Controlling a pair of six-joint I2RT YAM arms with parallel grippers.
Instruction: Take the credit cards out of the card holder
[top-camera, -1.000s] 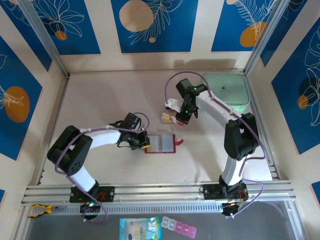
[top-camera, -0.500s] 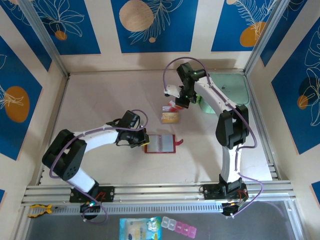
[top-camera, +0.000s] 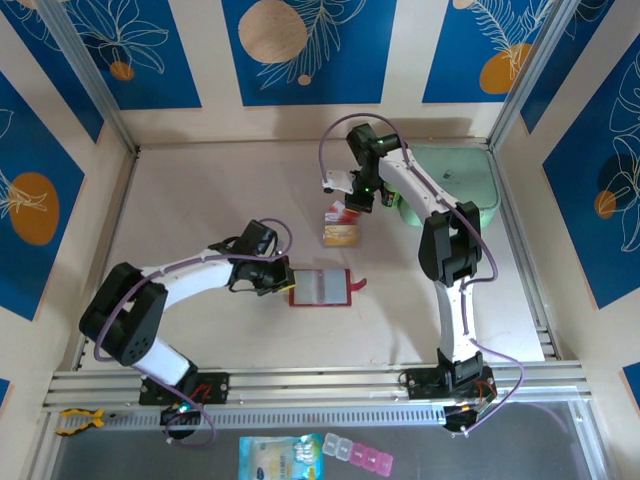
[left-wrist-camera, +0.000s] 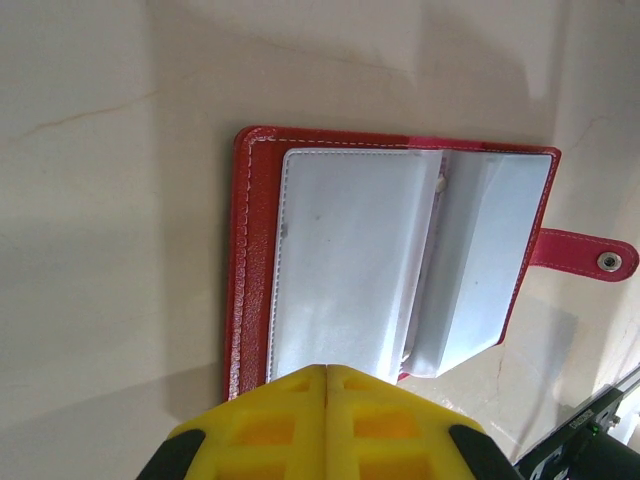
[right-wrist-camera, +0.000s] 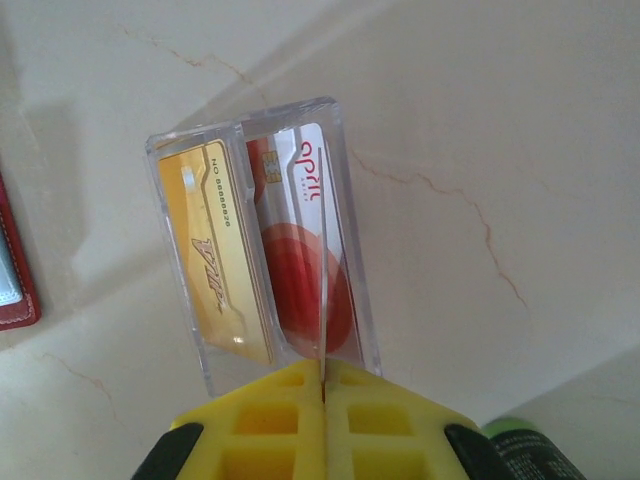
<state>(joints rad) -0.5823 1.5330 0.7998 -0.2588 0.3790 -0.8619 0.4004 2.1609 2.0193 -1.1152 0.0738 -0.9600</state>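
The red card holder (top-camera: 322, 287) lies open on the table, its greyish clear pockets (left-wrist-camera: 350, 250) facing up and its snap tab (left-wrist-camera: 590, 255) out to the right. My left gripper (top-camera: 285, 281) is shut, its yellow tips (left-wrist-camera: 327, 368) over the holder's left edge. Farther back, my right gripper (top-camera: 352, 205) is shut on a thin card, held edge-on over a clear plastic sleeve (right-wrist-camera: 180, 200). Two credit cards sit in the sleeve, a gold one (right-wrist-camera: 215, 260) and a white and red one (right-wrist-camera: 295, 250). From above they show as gold (top-camera: 340, 235) and red-white (top-camera: 340, 213). Whether the sleeve touches the table I cannot tell.
A big mint green case (top-camera: 455, 180) lies at the back right, close behind my right arm. Beyond the front rail lie a blue packet (top-camera: 280, 458) and a pink pill organiser (top-camera: 360, 455). Patterned walls close in the table on three sides.
My right gripper has moved away from the card holder toward the back. My left gripper has stayed at the holder's left edge.
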